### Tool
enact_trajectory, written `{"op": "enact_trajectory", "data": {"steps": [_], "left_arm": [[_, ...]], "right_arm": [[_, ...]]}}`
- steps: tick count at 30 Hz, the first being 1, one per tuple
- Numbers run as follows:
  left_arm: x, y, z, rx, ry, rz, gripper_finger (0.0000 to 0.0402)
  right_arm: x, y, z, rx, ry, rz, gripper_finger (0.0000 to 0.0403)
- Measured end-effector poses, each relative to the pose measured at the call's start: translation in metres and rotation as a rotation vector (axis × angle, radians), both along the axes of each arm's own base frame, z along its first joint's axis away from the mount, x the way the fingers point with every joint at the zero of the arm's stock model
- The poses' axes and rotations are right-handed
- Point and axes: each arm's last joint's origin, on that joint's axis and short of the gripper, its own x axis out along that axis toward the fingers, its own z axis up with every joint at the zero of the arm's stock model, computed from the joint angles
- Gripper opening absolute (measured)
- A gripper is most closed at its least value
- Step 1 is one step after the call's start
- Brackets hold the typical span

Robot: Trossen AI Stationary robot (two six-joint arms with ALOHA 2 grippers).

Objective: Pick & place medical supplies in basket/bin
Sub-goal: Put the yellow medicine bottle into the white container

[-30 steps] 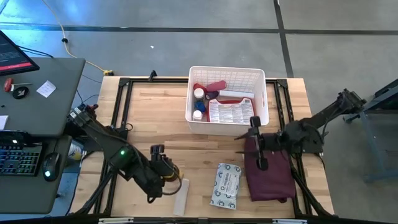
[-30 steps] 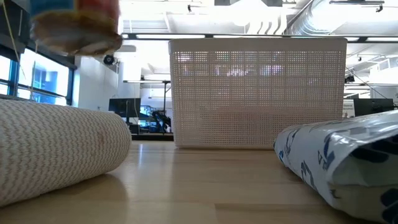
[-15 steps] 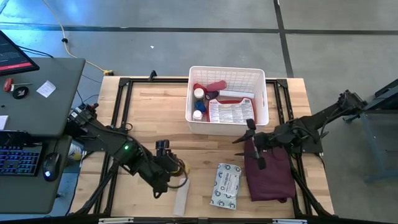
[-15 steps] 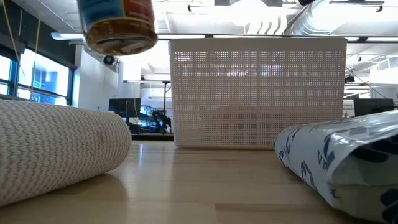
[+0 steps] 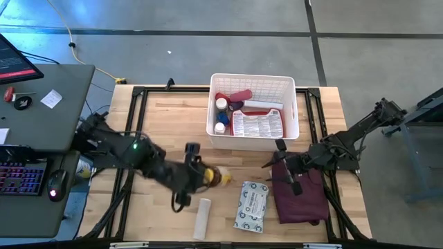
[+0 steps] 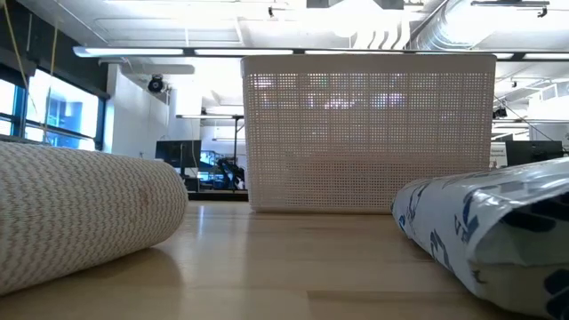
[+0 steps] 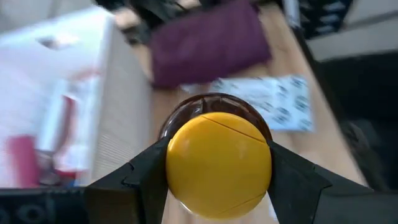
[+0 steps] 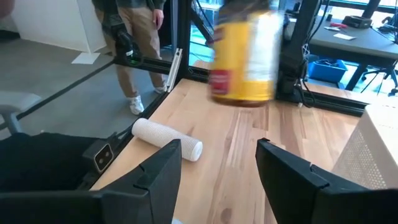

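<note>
My left gripper [image 5: 208,175] hangs above the table's middle, near side of the white basket [image 5: 252,81], shut on a tin with a yellow-orange lid [image 7: 217,163]. The tin also shows in the right wrist view [image 8: 245,59]. The basket holds a red case, small bottles and tubes. A white roll [image 5: 201,218] and a grey-white packet [image 5: 251,205] lie on their sides near the front edge. My right gripper [image 8: 217,168] stands open over the maroon cloth [image 5: 302,197], with nothing between its fingers. My left gripper pinches the tin between its two fingers, one on each side of the body just beyond the lid [image 7: 177,121]. The fingers [image 7: 146,171] slant down and lie along the tin. The lid faces back toward the wrist. The tin is tilted and lifted clear of the table.
The basket's lattice wall [image 6: 369,133] stands at the far middle. The roll [image 6: 80,213] and the packet [image 6: 484,222] flank bare wood in front of it. A person's legs [image 8: 134,37] show beyond the table's front edge, near its left corner. A desk with a keyboard stands left of the table.
My left gripper has risen and swung toward the table's right and the basket, rolling its wrist, with the tin still held. The tin has gone up out of the low view and now hangs past the roll, nearer the packet.
</note>
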Motion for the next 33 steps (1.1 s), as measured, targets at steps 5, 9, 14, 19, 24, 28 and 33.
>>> {"op": "enact_trajectory", "data": {"steps": [5,9,14,19,24,28,33], "left_arm": [[0.007,0.038,0.033,0.052,-0.092,0.037,0.0253],[0.013,0.075,0.046,0.102,-0.118,0.1,0.0253],[0.022,0.14,0.046,0.085,-0.096,0.224,0.0253],[0.033,0.19,0.034,-0.015,-0.051,0.258,0.0253],[0.037,0.224,0.023,-0.109,-0.014,0.261,0.0253],[0.046,0.235,0.003,-0.167,0.104,0.246,0.0253],[0.066,0.238,-0.029,-0.244,0.247,0.191,0.0253]], "right_arm": [[-0.001,0.001,0.0,-0.004,0.001,0.008,0.0197],[-0.001,0.001,0.0,-0.009,-0.001,-0.003,0.0197],[-0.001,0.001,0.0,-0.006,0.002,-0.001,0.0197],[-0.001,0.001,-0.002,-0.013,0.014,-0.001,0.0197],[-0.001,0.001,-0.003,-0.005,0.035,-0.005,0.0197],[-0.002,0.0,-0.006,0.006,0.064,-0.034,0.0197],[-0.002,-0.002,-0.006,0.02,0.071,-0.079,0.0197]]}}
